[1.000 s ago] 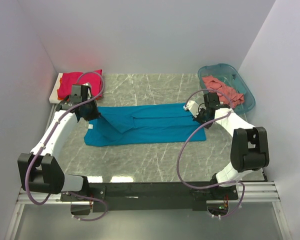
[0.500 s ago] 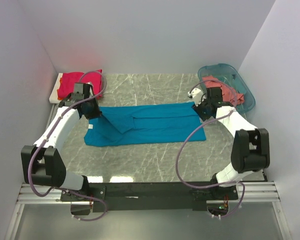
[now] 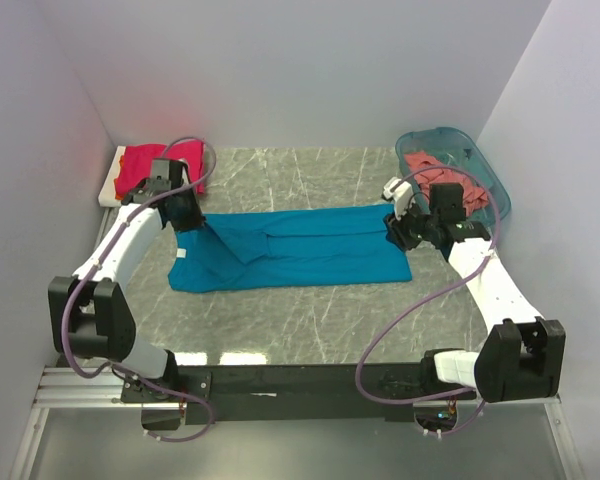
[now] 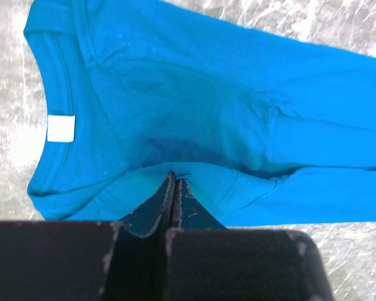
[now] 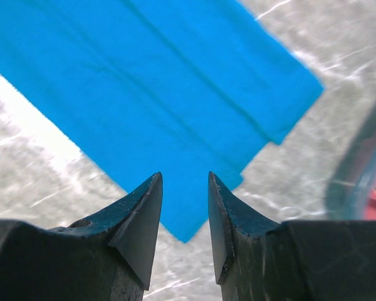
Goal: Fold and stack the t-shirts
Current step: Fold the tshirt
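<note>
- The teal-blue t-shirt (image 3: 290, 250) lies spread on the table (image 3: 310, 310). Its long axis runs from one gripper to the other, with the collar end at the left gripper (image 3: 185, 215) and the hem end at the right gripper (image 3: 400, 228).
- The left gripper's jaws are pressed together on a pinch of the teal cloth near the collar-and-sleeve end. Creases fan out from the tips, and the rest of the shirt stretches forward and away from them.
- The right gripper's jaws stand apart and hold nothing. They hang over the hem end, with one hem corner showing between the tips and the cloth running ahead of them.
- Judgement: the next move turns on the hem edge. It lies across the right jaws' gap, well below them, so the right arm is the one placed to take that end.
- The magenta-red t-shirt (image 3: 155, 165) sits folded on the white board (image 3: 110, 185), behind the left jaws.
- The salmon-pink t-shirt (image 3: 445, 175) lies crumpled in the basket (image 3: 490, 190), beside and beyond the right jaws.
</note>
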Tool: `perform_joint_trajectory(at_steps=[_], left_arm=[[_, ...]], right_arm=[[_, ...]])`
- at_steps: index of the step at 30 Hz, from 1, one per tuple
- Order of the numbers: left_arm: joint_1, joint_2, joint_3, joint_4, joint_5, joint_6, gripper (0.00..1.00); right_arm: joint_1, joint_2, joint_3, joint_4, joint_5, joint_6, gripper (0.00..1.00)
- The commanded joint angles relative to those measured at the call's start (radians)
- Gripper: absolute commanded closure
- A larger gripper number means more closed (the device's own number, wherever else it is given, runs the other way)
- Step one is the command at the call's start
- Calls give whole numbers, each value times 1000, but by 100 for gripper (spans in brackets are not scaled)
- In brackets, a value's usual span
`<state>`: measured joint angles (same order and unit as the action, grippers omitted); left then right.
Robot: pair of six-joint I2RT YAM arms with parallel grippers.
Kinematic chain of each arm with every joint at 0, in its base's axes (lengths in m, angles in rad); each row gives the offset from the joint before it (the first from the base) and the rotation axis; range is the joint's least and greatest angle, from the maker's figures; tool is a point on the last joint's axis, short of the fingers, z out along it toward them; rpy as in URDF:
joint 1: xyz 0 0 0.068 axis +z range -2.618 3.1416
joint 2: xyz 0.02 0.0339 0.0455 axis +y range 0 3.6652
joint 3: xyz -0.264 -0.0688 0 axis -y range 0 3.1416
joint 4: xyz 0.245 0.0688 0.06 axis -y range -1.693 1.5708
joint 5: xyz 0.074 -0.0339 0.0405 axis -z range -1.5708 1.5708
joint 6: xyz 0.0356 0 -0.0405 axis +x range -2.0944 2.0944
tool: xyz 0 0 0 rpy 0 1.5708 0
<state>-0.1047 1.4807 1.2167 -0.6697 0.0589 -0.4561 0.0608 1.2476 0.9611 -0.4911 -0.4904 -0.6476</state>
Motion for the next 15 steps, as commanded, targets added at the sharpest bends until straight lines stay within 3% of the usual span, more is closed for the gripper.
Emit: perform_joint_trajectory(at_steps=[1,15], left_arm=[[5,24,76,22,22,27,99],[-13,125,170,-10,42,89,99]], right_arm=[[-4,-31,-24,-18,-57,11,57],[-4,-14,-47,-30,-96,-15,57]])
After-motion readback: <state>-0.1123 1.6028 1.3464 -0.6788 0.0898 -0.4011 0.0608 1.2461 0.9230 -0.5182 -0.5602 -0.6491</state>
